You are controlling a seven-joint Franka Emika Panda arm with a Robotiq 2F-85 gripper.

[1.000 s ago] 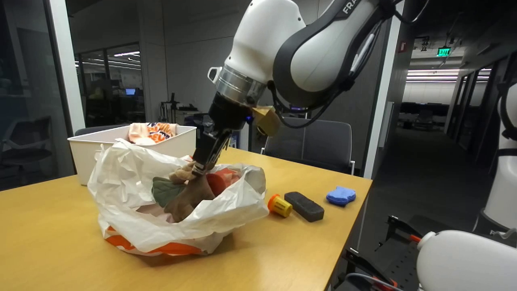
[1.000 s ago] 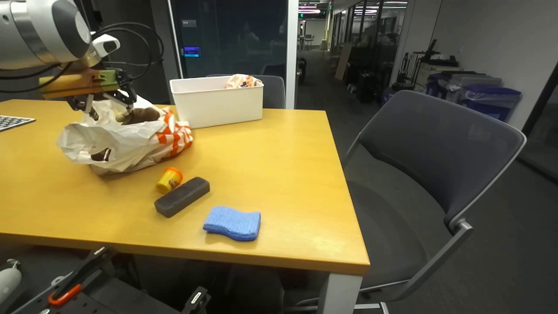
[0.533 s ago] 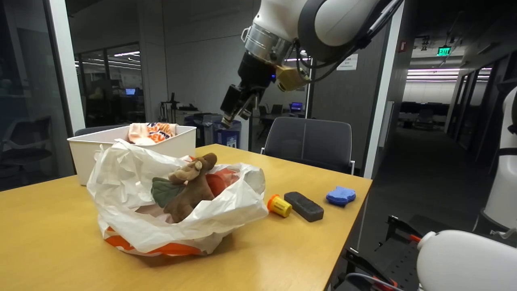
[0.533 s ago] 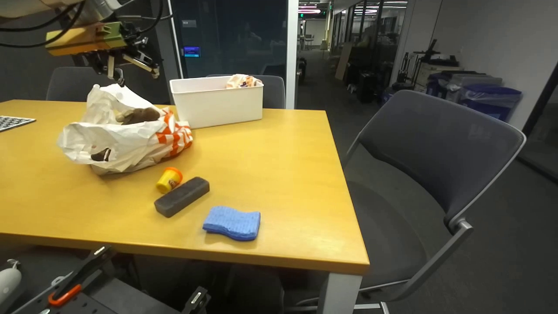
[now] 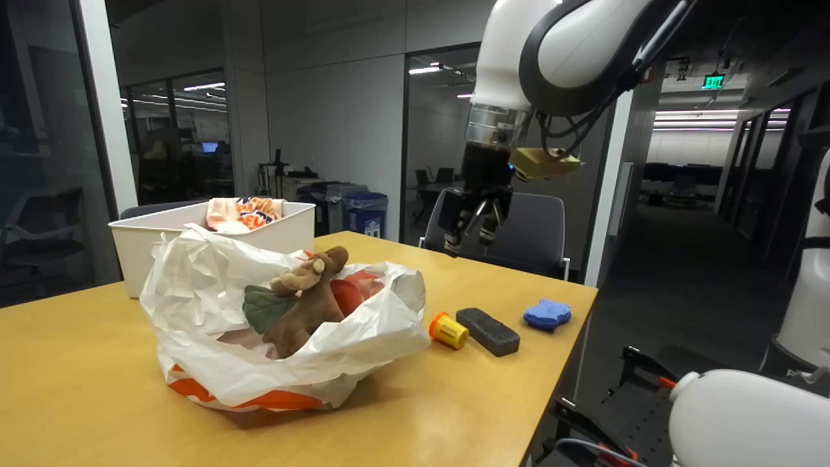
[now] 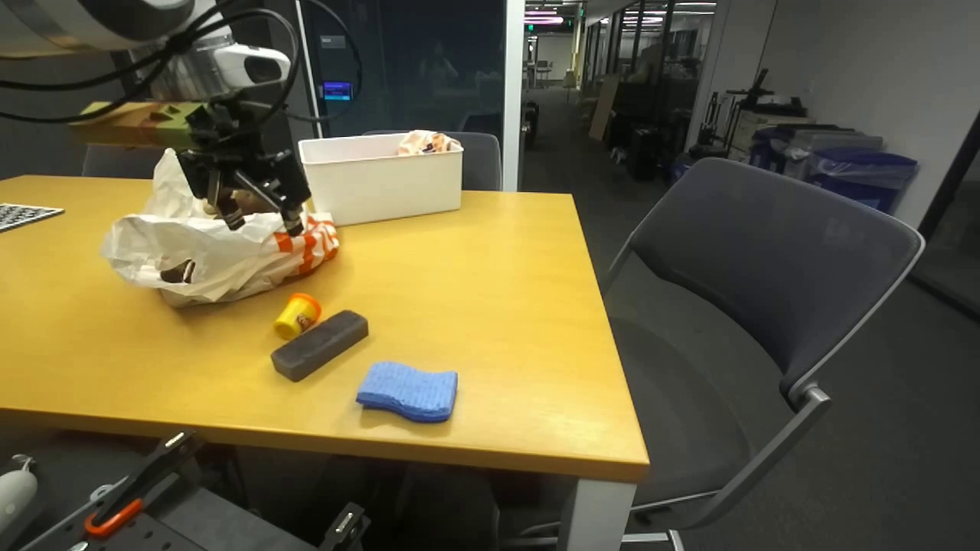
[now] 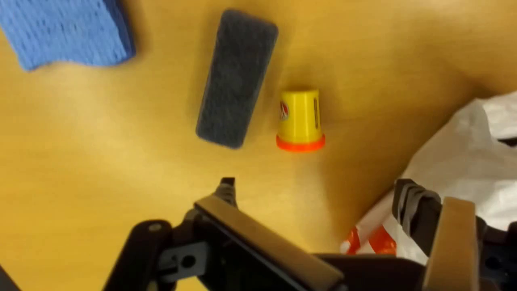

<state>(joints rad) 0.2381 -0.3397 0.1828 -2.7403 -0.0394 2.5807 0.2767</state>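
My gripper is open and empty above the table, apart from everything. It also shows in an exterior view and in the wrist view. Nearest below it in the wrist view is a small yellow tub with an orange lid, lying on its side. A dark grey block lies beside the tub, and a blue sponge lies farther off. A crumpled white plastic bag is under the right finger. In an exterior view the bag holds a brown plush moose, a green leaf-shaped piece and a red item.
A white bin with a printed cloth in it stands behind the bag. A grey chair stands at the table's end. A checkered board lies at the table's far side. The wooden table edge is near the sponge.
The gripper was at the moose's head in the bag. It rose away open, leaving the moose in the bag, then moved sideways and down, turning more upright. The objects on the table have not moved.
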